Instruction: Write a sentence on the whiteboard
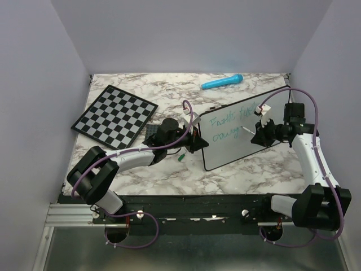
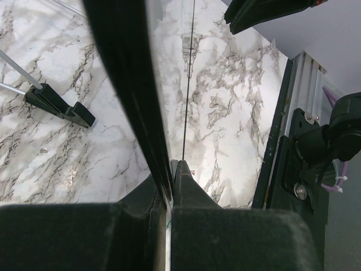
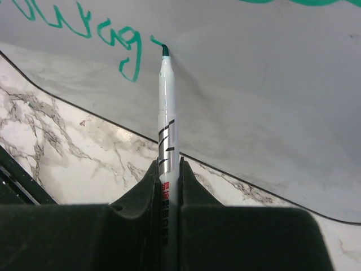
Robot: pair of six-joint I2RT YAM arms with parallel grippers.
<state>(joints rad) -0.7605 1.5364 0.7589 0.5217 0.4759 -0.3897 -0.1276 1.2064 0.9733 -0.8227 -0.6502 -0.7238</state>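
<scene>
A large white rectangular whiteboard with a thin black frame (image 1: 242,151) sits angled at the centre-right of the marble-patterned bench (image 1: 169,93). The left gripper (image 1: 197,138) is clamped on its left edge. The right gripper (image 3: 168,169) is closed around a silver, teal-tipped marker (image 3: 166,107), whose tip touches the board just after the second line's first word. The teal handwritten sentence (image 1: 231,127) looks unfinished, and more of the second line probably remains.
</scene>
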